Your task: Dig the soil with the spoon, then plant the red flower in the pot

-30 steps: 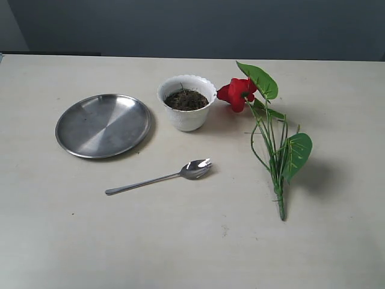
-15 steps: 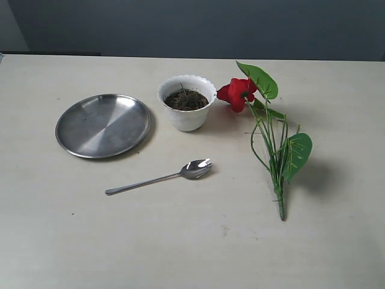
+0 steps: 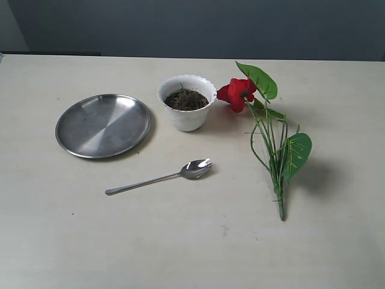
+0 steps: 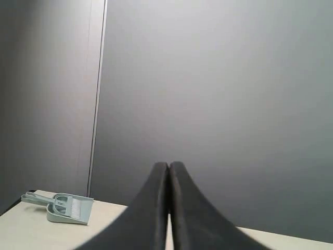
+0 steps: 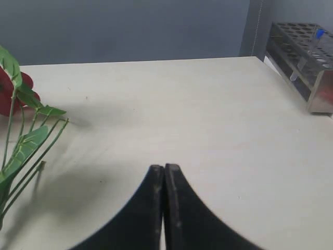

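Plainly, the spoon [image 3: 192, 170] (untouched) lies near the pot [image 3: 187, 120].

1. A wide table [image 3: 180, 253] with a pale cream, matte top takes up most of what I can see.
2. Behind its far edge stands a plain, dark blue-grey wall [image 3: 192, 27].
3. The left wrist view shows grey panelling with a vertical seam [image 4: 99, 94].
4. A pale grey-green dustpan [image 4: 65, 208], possibly with a brush clipped in, lies near the table's edge.
5. The right wrist view shows a dark-topped rack [image 5: 304, 57] holding tubes at another edge.
6. The light is soft and even.
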